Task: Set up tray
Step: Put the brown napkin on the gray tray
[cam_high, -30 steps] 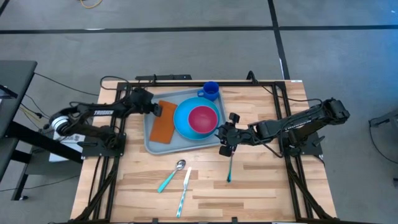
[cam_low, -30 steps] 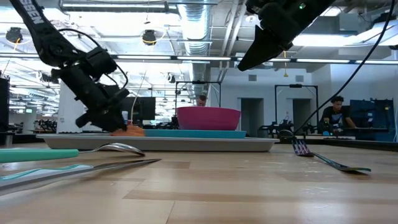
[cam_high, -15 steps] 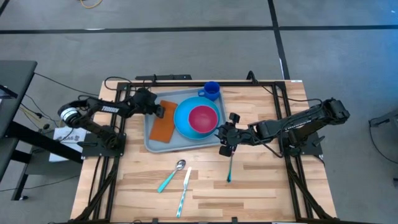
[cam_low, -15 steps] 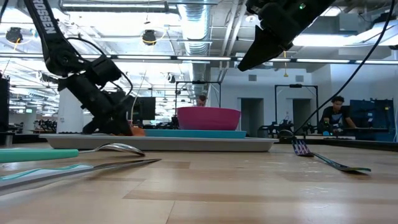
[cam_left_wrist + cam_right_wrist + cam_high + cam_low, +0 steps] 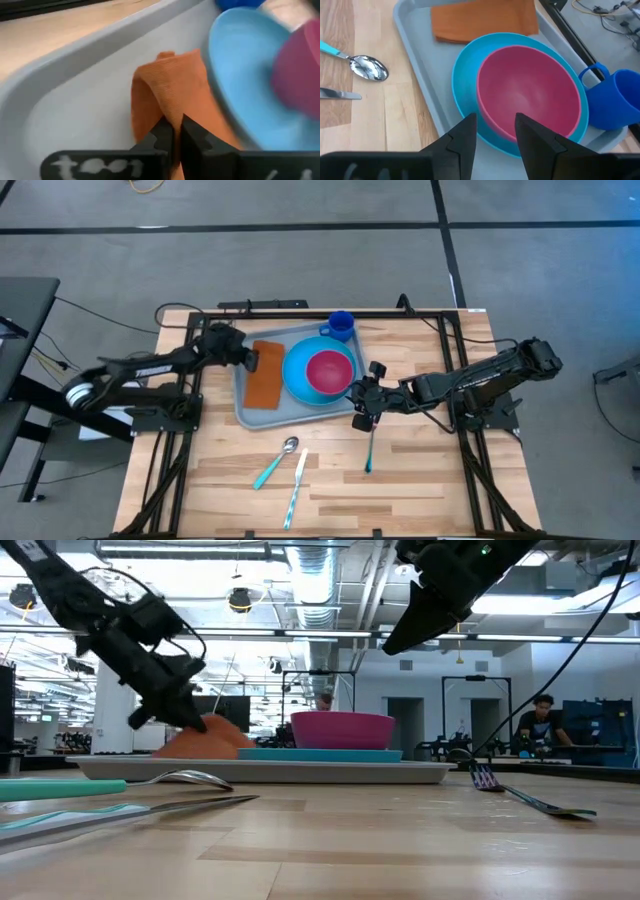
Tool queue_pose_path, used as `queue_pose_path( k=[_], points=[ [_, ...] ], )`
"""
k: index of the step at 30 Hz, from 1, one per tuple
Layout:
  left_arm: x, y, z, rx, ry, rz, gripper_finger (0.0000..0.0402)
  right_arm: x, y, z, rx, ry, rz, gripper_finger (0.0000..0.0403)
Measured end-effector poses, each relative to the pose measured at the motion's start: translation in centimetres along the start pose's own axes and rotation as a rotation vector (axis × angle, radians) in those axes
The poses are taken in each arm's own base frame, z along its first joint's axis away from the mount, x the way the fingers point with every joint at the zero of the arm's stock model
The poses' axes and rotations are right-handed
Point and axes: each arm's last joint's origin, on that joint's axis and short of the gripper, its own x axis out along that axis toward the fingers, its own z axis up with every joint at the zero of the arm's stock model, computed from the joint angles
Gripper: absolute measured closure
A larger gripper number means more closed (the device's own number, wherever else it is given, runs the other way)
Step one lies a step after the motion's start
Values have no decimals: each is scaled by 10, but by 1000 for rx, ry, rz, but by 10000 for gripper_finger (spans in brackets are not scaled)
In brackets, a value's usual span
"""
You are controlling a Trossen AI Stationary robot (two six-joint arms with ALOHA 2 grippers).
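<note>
Clenched on a pinch of the napkin point(image 5: 172, 90), the left gripper point(image 5: 250, 361) sits over the tray's point(image 5: 243, 408) left end; a second ago its jaws stood wide above the cloth, and they have since closed and begun to lift. The low view shows the result: the napkin point(image 5: 200, 737), which lay flat before, now rises in a small orange peak under the fingers, and the left wrist view shows the fabric folded up into a ridge between the two dark fingertips point(image 5: 162, 134). The rest of the cloth is on the tray floor beside the plate point(image 5: 318, 370), touching or nearly touching its rim. The tray itself rests toward the table's far edge, centred between the arms, carrying the plate with the pink bowl point(image 5: 327, 368) on it; the blue cup point(image 5: 339, 326) stands at the tray's far right corner. The right gripper point(image 5: 366, 406) hangs unchanged with its jaws apart and empty, just off the tray's near right corner, above the fork point(image 5: 370, 445). The spoon point(image 5: 277, 460) and knife point(image 5: 296, 488) lie on the table nearer the front edge, well apart from the tray. My reading is that the napkin is now secured for repositioning, while the cutlery is yet to be dealt with.
</note>
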Motion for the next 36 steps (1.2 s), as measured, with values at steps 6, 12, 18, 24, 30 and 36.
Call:
queue_pose_path(
  k=[6,12,18,24,30,36],
  points=[
    [-19,-9,-25,66,113,262,401,0,0,0,20,0,1,276],
    [-22,-47,-26,294,12,29,401,0,0,0,19,0,0,276],
    [-23,-51,-28,339,-29,98,401,2,-5,1,12,4,-14,276],
    [-25,-57,-32,472,-73,182,401,4,-9,1,13,7,-25,276],
    [-29,-68,-39,615,-92,194,401,4,-9,1,12,8,-25,276],
    [-34,-82,-50,690,-114,161,401,4,-9,1,12,7,-25,276]
  ],
)
